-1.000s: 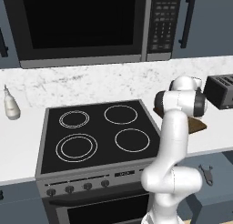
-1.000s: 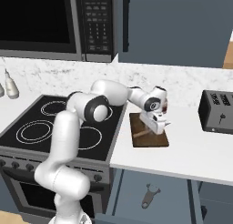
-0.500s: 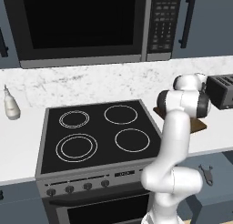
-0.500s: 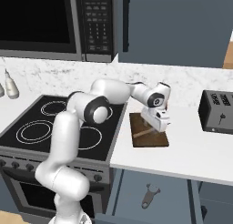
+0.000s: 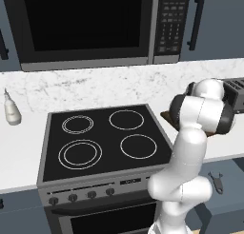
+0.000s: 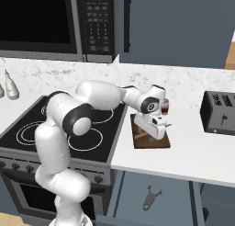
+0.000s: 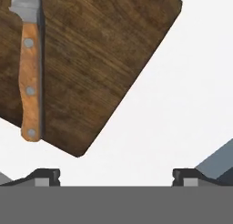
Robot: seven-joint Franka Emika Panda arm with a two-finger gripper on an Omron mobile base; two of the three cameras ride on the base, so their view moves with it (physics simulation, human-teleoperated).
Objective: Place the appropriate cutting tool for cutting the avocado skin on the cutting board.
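The arm has swung a bit further right over the counter. From the right base, the gripper (image 6: 158, 127) hangs just above the cutting board (image 6: 137, 141). In the hand view, the cutting tool (image 7: 30, 77) lies on the board, tan handle with three rivets. Jaws are wide apart, holding nothing.

cutting board (image 7: 91, 59): dark grained wood, matt | cutting tool (image 7: 30, 82): riveted tan wood handle, grey metal blade
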